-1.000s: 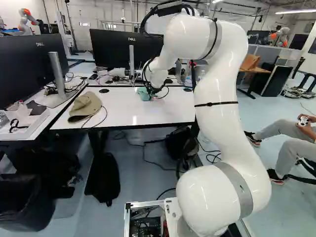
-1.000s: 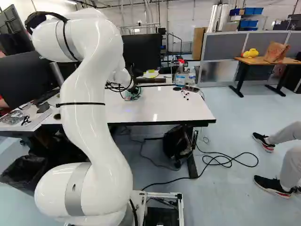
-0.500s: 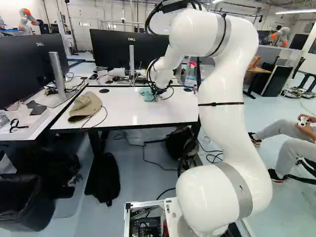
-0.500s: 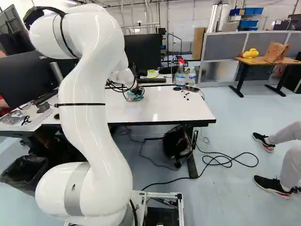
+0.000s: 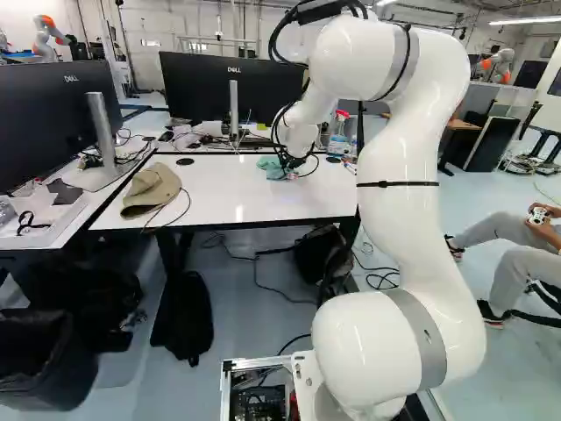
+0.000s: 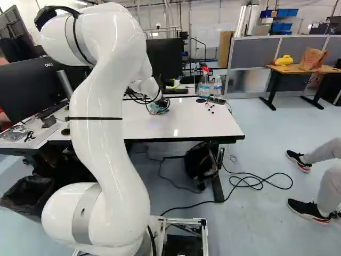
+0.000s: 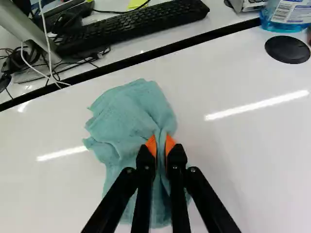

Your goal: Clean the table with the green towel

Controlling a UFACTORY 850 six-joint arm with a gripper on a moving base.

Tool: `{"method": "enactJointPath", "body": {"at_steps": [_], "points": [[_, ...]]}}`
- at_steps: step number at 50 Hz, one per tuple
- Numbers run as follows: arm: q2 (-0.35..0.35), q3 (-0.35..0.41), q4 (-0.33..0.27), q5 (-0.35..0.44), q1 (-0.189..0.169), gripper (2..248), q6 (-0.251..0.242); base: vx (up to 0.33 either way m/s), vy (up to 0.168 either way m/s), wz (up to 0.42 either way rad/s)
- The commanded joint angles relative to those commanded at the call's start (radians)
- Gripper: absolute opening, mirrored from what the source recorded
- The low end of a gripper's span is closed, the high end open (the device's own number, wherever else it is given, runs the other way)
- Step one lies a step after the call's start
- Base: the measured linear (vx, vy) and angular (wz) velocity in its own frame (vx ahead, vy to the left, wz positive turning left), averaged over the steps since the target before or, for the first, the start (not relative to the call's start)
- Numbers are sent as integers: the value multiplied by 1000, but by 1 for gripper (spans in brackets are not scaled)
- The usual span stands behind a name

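At the far side of the white table (image 5: 219, 197), my gripper (image 5: 288, 168) is low over the top in the left base view, with the green towel (image 5: 270, 167) at it. In the wrist view the gripper (image 7: 161, 145) is shut on a fold of the green towel (image 7: 129, 116), orange pads pressing it from both sides. The towel lies bunched on the tabletop, spreading ahead of and under the fingers. In the right base view the towel (image 6: 158, 108) shows partly behind the wrist and its cables.
A cap (image 5: 151, 190) lies on the table's left part. Beyond the towel are a keyboard (image 7: 131, 24) and monitors (image 5: 206, 88). A spray bottle (image 6: 204, 84), a clear bottle (image 6: 217, 86) and small dark bits (image 6: 210, 106) are at the right. Other robots (image 5: 48, 35) stand far back.
The arm has swung to the right over the table, and the gripper has carried the towel along the tabletop with it. The base has not moved.
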Motion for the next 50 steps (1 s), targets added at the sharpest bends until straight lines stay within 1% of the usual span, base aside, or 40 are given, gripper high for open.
{"method": "enactJointPath", "body": {"at_steps": [28, 37, 50], "points": [[-4, -5, 0, 0, -74, 41, 0, 0, 0, 0], [12, -1, 0, 0, -71, 41, 0, 0, 0, 0], [47, 13, 0, 0, -42, 41, 0, 0, 0, 0]]}}
